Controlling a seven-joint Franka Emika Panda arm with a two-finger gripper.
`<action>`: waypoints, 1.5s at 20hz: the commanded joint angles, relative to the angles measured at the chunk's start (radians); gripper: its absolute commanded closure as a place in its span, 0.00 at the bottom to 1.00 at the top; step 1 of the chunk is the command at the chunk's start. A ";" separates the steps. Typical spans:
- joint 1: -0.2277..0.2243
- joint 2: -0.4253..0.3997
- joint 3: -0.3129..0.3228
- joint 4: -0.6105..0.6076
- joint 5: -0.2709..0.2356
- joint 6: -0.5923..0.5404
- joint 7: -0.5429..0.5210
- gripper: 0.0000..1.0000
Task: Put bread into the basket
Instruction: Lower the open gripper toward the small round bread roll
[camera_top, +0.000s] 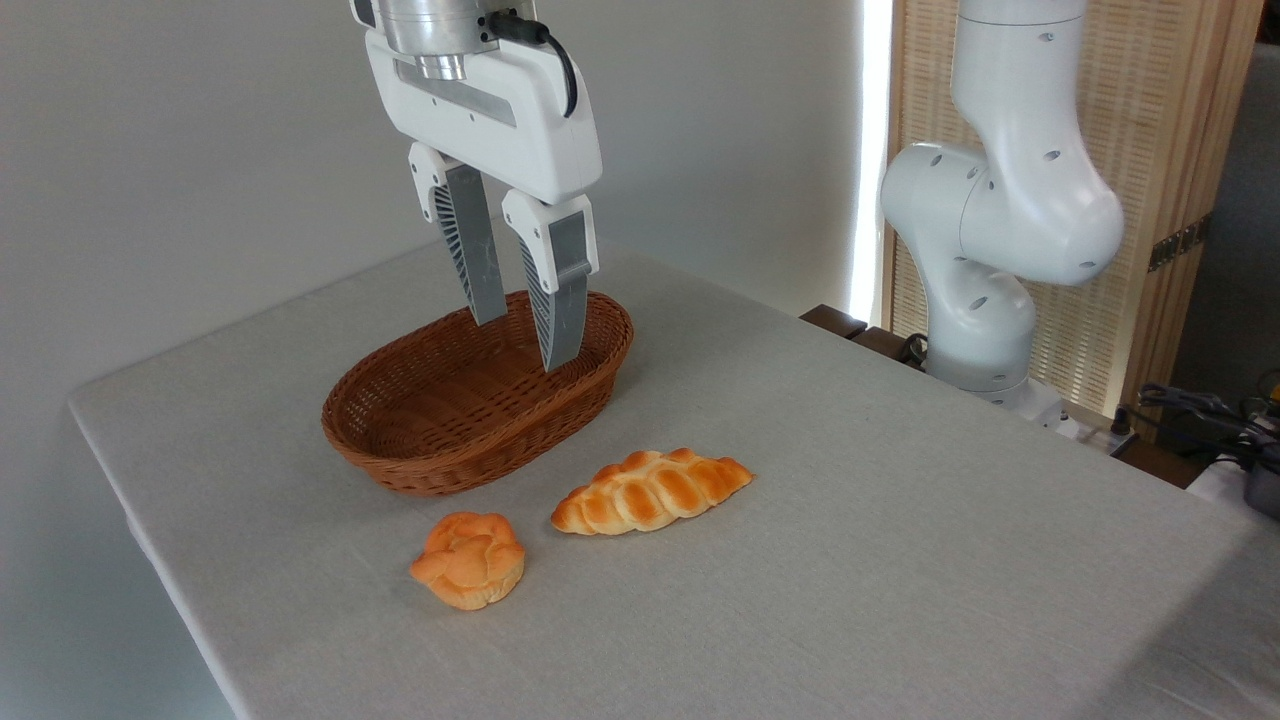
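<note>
Table (900, 560): I see a big surface under a pale grey cloth, its near-left corner running out of my view at the bottom and a wall behind it.

Arm (1000, 200): my white Panda rises from its base past the table's right-hand far edge, in front of a slatted wooden screen, and leaves the top of the picture; the wrist comes back into view at top centre.

Basket (400, 455): I read it as an oval brown wicker one with low sloping sides, sitting left of centre on the cloth, nothing lying inside it.

Gripper (525, 342): I have it hanging upright, fingers pointing down. From my camera the tips overlap the basket's inner wall; I cannot tell whether they are below the rim or only in front of it.

Jaws: fully open, with nothing between them and nothing in their hold.

Braided loaf (650, 490): a long, pointed golden one lying flat on the cloth just in front of the basket's right end, slanted up to the right.

Bread (468, 560): the small round orange-golden bun with a knotted top lies on the cloth in front of the basket, near the loaf's left tip but apart from it, and well clear of my gripper.
</note>
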 joint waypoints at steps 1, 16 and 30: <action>-0.006 0.004 0.008 0.016 0.000 -0.028 -0.002 0.00; -0.006 0.008 0.005 0.009 -0.002 -0.002 -0.001 0.00; -0.047 0.073 -0.021 -0.217 0.001 0.398 0.005 0.00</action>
